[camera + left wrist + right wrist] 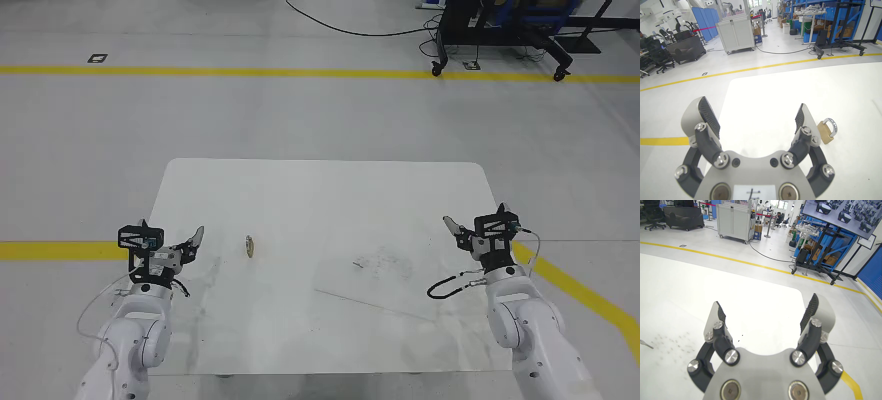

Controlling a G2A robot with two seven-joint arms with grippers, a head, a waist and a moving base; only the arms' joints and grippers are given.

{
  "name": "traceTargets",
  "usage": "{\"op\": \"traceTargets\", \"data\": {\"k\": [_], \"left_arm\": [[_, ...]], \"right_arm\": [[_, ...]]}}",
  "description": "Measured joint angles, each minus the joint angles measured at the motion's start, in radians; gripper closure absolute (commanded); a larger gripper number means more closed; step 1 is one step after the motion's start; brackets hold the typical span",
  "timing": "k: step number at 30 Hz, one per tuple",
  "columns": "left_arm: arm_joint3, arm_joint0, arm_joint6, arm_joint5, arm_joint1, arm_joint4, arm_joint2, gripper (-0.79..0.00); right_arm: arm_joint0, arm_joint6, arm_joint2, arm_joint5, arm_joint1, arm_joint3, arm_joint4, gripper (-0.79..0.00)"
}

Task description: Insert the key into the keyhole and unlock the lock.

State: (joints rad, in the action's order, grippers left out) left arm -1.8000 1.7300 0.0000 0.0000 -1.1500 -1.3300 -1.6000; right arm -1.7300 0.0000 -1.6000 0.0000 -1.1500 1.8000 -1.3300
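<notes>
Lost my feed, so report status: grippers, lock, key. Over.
Left gripper open, empty, beside brass padlock with silver shackle. Right gripper open, empty. Small silver key flat on white table, untouched. Only scuff marks nearby.

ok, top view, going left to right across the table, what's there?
left tool → padlock → key → right tool
</notes>
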Motion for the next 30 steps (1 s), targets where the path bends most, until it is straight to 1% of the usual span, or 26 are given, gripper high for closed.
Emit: {"op": "traceTargets", "data": {"k": [9, 10, 12, 14, 15, 17, 18, 28, 30], "left_arm": [[0.000, 0.000, 0.000, 0.000, 0.000, 0.000, 0.000, -0.785], [0.000, 0.000, 0.000, 0.000, 0.000, 0.000, 0.000, -0.785], [0.000, 0.000, 0.000, 0.000, 0.000, 0.000, 0.000, -0.785], [0.000, 0.000, 0.000, 0.000, 0.000, 0.000, 0.000, -0.785], [0.000, 0.000, 0.000, 0.000, 0.000, 0.000, 0.000, -0.785], [0.000, 0.000, 0.000, 0.000, 0.000, 0.000, 0.000, -0.785], [0.000, 0.000, 0.000, 0.000, 0.000, 0.000, 0.000, -0.785], [0.000, 0.000, 0.000, 0.000, 0.000, 0.000, 0.000, -0.785], [0.000, 0.000, 0.000, 0.000, 0.000, 0.000, 0.000, -0.785]], "right_arm": [[0.000, -0.005, 0.011, -0.012, 0.000, 0.010, 0.000, -0.785], [0.002, -0.005, 0.031, -0.037, 0.000, 0.016, -0.002, -0.785], [0.014, 0.012, 0.098, -0.133, -0.002, 0.021, -0.021, -0.785], [0.030, 0.035, 0.166, -0.202, -0.005, 0.026, -0.047, -0.785], [0.035, 0.046, 0.192, -0.206, -0.008, 0.030, -0.063, -0.785], [0.044, 0.060, 0.240, -0.184, -0.012, 0.044, -0.110, -0.785], [0.044, 0.061, 0.247, -0.176, -0.012, 0.046, -0.121, -0.785], [0.048, 0.074, 0.243, -0.166, -0.011, 0.035, -0.139, -0.785], [0.059, 0.101, 0.260, -0.202, -0.011, 0.020, -0.149, -0.785]]}}
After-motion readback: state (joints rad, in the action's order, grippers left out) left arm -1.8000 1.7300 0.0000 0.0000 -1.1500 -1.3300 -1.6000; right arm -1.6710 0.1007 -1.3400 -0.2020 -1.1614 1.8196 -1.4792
